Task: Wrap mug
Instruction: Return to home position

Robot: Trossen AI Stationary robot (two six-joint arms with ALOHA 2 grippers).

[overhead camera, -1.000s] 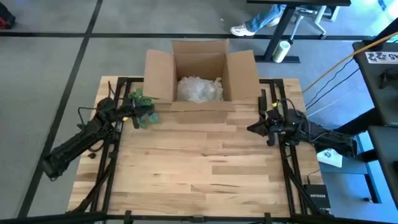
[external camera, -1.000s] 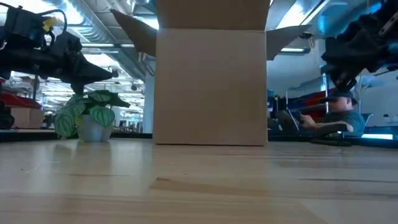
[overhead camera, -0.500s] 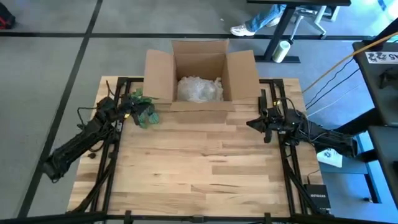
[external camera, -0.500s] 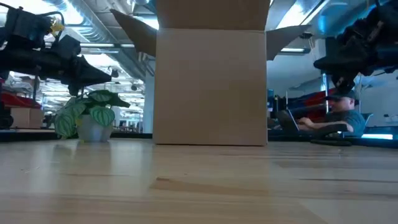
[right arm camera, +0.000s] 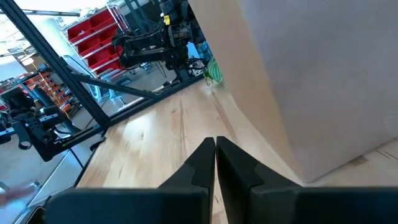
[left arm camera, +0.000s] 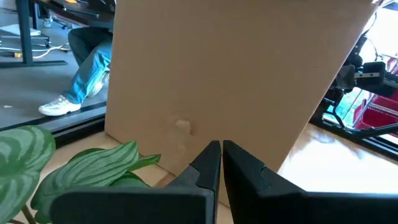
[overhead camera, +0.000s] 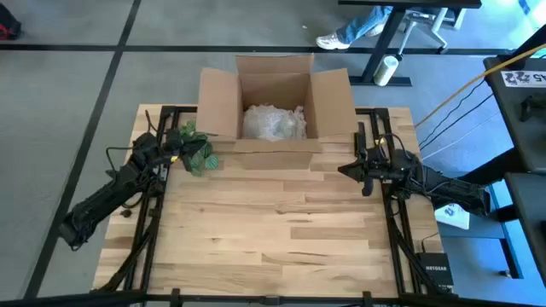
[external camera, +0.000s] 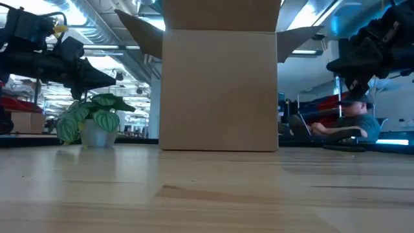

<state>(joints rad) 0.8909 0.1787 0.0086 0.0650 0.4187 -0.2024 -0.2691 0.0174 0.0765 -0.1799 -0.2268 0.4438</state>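
left arm stretched low along the pale wooden table's [overhead camera: 273, 230] left edge, left gripper [left arm camera: 221, 147] pinched together, empty, by a small green leafy potted plant [overhead camera: 198, 152]. right gripper [right arm camera: 215, 144] likewise closed, empty, opposite. bubble-wrapped mug [overhead camera: 273, 122] lies inside the open brown cardboard box [overhead camera: 275, 147].

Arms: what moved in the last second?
The left gripper barely moved and is still right by the potted plant; the right gripper rose slightly. Both are shut and empty. The cardboard box, the bubble-wrapped mug inside it and the plant stayed put.
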